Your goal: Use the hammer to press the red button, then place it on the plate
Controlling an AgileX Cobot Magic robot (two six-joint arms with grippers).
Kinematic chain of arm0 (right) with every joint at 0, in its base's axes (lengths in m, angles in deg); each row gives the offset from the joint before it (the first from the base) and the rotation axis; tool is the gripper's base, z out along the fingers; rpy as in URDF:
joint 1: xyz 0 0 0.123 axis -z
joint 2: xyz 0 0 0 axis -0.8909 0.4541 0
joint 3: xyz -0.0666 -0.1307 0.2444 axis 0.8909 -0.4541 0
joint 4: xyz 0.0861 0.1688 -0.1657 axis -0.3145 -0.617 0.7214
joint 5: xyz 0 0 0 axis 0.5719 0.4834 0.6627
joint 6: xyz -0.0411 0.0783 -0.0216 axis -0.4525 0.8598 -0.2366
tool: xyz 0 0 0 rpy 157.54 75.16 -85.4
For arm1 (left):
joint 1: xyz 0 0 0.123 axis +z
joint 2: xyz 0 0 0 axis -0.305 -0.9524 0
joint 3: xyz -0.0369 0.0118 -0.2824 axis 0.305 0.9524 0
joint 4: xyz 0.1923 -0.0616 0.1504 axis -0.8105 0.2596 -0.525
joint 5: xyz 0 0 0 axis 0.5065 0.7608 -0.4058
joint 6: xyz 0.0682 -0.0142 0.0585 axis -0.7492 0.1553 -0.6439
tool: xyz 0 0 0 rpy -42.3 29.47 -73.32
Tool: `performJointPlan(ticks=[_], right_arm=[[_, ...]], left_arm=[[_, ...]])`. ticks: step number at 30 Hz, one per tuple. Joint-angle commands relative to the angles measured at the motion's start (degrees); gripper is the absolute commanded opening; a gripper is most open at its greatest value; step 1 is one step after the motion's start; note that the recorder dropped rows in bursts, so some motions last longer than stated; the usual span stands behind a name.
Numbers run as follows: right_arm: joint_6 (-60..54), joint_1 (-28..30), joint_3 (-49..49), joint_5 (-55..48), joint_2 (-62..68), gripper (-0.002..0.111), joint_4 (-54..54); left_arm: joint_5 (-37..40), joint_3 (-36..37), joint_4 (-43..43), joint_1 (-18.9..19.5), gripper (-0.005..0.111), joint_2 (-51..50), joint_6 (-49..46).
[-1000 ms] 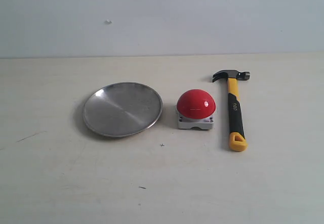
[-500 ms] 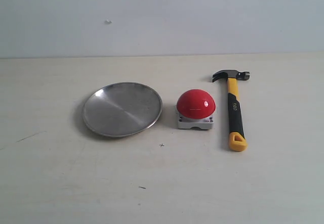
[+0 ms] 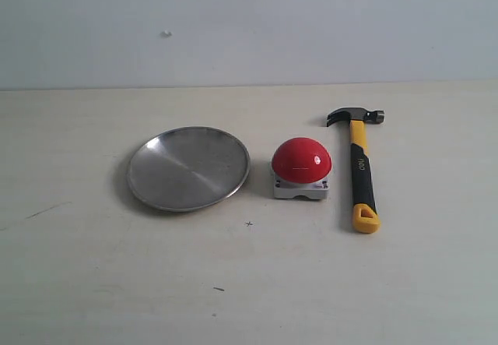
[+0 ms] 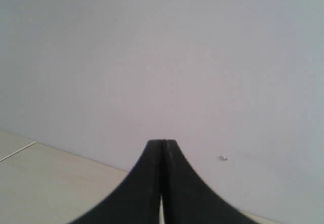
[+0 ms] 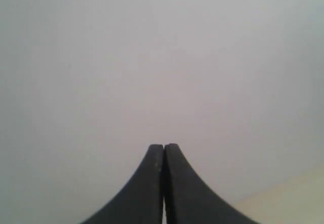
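The hammer (image 3: 360, 167) lies flat on the table at the right, dark head toward the wall, yellow looped end toward the front. Left of it sits the red button (image 3: 301, 160) on its grey-white base. The silver plate (image 3: 188, 167) rests further left, close to the button. Neither arm shows in the exterior view. My left gripper (image 4: 162, 143) is shut, its black fingers pressed together and aimed at the pale wall. My right gripper (image 5: 164, 146) is shut too, facing the wall, with nothing held.
The pale wooden table (image 3: 249, 283) runs back to a plain light wall (image 3: 249, 26). A small mark (image 3: 166, 33) sits on the wall. A few dark specks lie on the table in front of the plate.
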Motion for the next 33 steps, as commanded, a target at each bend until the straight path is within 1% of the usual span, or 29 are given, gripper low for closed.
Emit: performJointPlan(ticks=[1, 4, 7, 9, 11, 12, 17, 18, 19, 22, 28, 31, 33], right_arm=[[-16.1, 0.3, 11.5, -10.1, 19.3, 0.000, -7.5], [-18.4, 0.3, 23.2, -21.4, 36.8, 0.000, -7.7], [-18.4, 0.3, 30.2, -27.7, 47.2, 0.000, -6.4], [-17.3, 0.3, 35.0, -32.8, 52.4, 0.000, -2.1], [-9.2, 1.1, 40.4, -39.6, 58.2, 0.000, 5.9], [-3.7, 1.6, 43.5, -44.1, 61.1, 0.000, 11.9], [15.3, 1.7, 51.7, -59.3, 68.4, 0.000, 33.6], [21.0, 1.7, 53.2, -63.2, 69.8, 0.002, 39.8], [27.0, 1.7, 54.3, -64.9, 71.4, 0.005, 45.7], [34.7, 1.7, 54.3, -64.2, 72.8, 0.009, 51.5], [35.2, 1.7, 54.3, -66.5, 73.4, 0.010, 56.6], [34.8, 1.7, 54.6, -66.1, 74.4, 0.010, 57.4], [34.9, 1.6, 56.2, -66.2, 76.2, 0.013, 57.4]], left_arm=[[-0.1, 0.0, -0.1, 0.2, 0.000, 0.3, -0.1], [-0.1, 0.0, -0.1, 0.2, 0.000, 0.3, -0.1], [-0.1, 0.0, -0.1, 0.2, 0.000, 0.3, -0.1], [-0.1, 0.0, -0.1, 0.2, 0.000, 0.3, -0.1], [-0.1, 0.0, -0.1, 0.2, 0.000, 0.3, -0.1], [-0.1, 0.0, -0.1, 0.2, 0.000, 0.3, -0.1], [-0.1, 0.0, -0.1, 0.2, 0.000, 0.3, -0.1], [-0.1, 0.0, -0.1, 0.2, 0.000, 0.3, -0.1], [-0.1, 0.0, -0.1, 0.2, 0.000, 0.3, -0.1], [-0.1, 0.0, -0.1, 0.2, 0.000, 0.3, -0.1], [-0.1, 0.0, -0.1, 0.2, 0.000, 0.3, -0.1], [-0.1, 0.0, -0.1, 0.2, 0.000, 0.3, -0.1], [-0.1, 0.0, -0.1, 0.2, 0.000, 0.3, -0.1]])
